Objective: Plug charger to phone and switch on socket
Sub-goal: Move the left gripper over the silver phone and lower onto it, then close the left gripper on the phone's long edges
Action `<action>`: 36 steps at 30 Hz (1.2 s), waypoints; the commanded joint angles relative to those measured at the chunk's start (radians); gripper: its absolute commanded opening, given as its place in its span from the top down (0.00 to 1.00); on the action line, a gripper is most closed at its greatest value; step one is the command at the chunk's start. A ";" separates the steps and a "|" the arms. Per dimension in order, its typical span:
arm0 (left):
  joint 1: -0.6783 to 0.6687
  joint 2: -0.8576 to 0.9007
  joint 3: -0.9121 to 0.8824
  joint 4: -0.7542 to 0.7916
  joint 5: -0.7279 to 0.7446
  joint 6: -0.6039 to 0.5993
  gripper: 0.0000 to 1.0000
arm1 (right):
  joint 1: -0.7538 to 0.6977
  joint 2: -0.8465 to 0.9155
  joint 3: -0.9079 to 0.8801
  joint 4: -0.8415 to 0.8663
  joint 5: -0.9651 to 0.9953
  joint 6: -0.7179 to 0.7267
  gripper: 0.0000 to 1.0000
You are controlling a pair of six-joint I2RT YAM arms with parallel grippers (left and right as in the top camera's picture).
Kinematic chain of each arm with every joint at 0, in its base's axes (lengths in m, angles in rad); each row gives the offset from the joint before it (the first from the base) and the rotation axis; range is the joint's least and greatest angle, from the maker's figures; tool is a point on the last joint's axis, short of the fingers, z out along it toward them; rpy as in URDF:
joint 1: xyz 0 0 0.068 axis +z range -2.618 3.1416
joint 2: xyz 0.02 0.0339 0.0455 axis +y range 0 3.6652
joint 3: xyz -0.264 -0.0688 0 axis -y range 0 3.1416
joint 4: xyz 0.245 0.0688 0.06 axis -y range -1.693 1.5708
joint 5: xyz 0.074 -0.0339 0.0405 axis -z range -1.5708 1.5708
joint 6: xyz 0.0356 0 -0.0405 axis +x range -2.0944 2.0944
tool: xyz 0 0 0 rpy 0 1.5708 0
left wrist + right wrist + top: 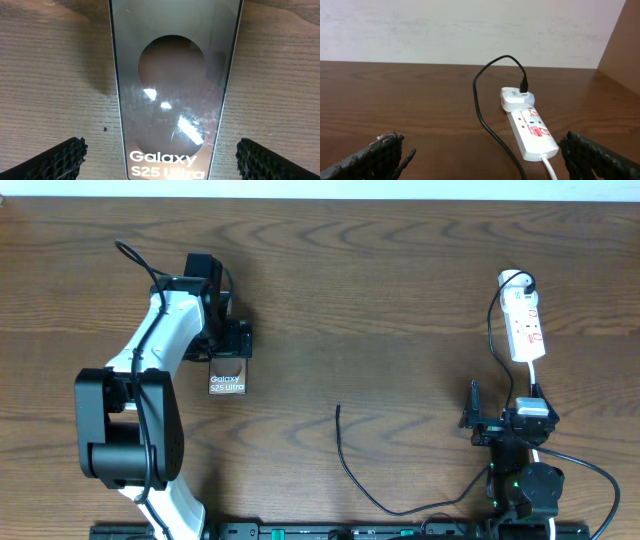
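Note:
The phone [228, 381] lies flat on the table at the left, its screen showing a brownish oval and "Galaxy S25 Ultra". My left gripper [228, 345] hovers over its middle, open, fingers on either side of the phone [170, 95]. The white socket strip [524, 325] lies at the far right with a white adapter plugged in at its far end. The black charger cable [355, 470] runs from the adapter to a loose tip [338, 409] at table centre. My right gripper [497, 420] is open and empty, just near of the socket [532, 131].
The brown wooden table [380, 290] carries only these things. The socket's white cord [551, 167] runs back toward the right arm's base. A pale wall [470, 30] stands behind the table's far edge.

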 commanded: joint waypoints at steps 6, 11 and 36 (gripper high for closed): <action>-0.008 0.135 -0.004 0.005 0.014 -0.004 0.02 | 0.009 -0.005 -0.001 -0.004 0.008 -0.016 0.01; -0.008 0.151 -0.004 0.025 0.014 0.006 0.02 | 0.009 -0.005 -0.001 -0.004 0.008 -0.016 0.01; -0.008 0.151 -0.055 0.109 0.067 0.019 0.02 | 0.009 -0.005 -0.001 -0.004 0.008 -0.016 0.01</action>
